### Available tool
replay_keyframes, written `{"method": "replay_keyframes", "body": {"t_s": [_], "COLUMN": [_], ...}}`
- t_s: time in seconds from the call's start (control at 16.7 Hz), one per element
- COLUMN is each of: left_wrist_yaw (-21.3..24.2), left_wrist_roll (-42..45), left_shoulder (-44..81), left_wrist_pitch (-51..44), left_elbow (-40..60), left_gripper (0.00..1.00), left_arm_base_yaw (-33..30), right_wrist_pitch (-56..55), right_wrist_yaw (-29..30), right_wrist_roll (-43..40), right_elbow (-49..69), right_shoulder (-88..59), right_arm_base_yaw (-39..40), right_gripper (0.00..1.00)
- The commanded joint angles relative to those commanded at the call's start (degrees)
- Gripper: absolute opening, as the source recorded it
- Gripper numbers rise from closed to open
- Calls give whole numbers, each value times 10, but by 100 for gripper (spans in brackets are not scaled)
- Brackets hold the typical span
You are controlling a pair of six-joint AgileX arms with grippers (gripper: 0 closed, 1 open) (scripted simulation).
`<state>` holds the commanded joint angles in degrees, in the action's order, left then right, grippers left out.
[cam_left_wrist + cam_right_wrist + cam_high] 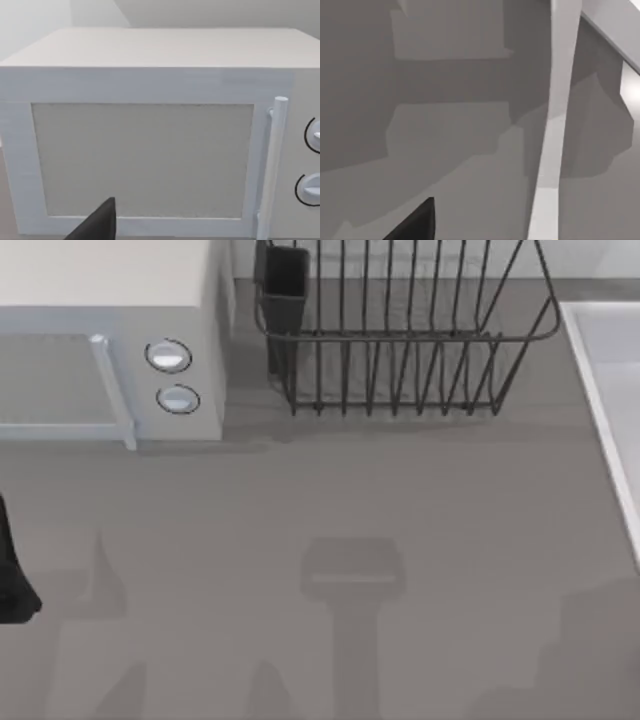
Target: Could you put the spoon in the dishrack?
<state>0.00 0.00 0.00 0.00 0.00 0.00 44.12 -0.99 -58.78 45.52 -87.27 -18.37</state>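
The dishrack (400,340), a dark-grey wire basket with upright tines, stands at the back of the table, right of centre. Its dark utensil cup (285,285) sits at its left corner. The spoon is out of view. A dark part of my left arm (10,585) juts in at the table's left edge. In the left wrist view a dark tip of my left gripper (100,222) faces the microwave door. A dark tip of my right gripper (417,220) hangs over bare grey table crossed by shadows.
A cream microwave (110,300) with two round knobs (168,356) and a bar handle (275,160) fills the back left, close beside the rack. A pale raised ledge (610,390) runs along the right side, seen as a pale strip (560,100) in the right wrist view.
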Motion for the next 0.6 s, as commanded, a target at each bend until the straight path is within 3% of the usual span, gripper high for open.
{"method": "replay_keyframes", "body": {"t_s": [0.3,0.6], "left_wrist_yaw": [0,0], "left_wrist_roll": [0,0], "left_shoulder": [0,0], "left_wrist_pitch": [0,0], "left_elbow": [0,0], "left_gripper": [100,100], "left_arm_base_yaw": [0,0], "right_wrist_pitch": [-126,-137], "right_wrist_yaw": [0,0], "right_wrist_roll": [3,3], "right_elbow": [-60,-66], "right_shoulder": [-66,-73], "right_arm_base_yaw": [2,2], "right_gripper": [100,100]}}
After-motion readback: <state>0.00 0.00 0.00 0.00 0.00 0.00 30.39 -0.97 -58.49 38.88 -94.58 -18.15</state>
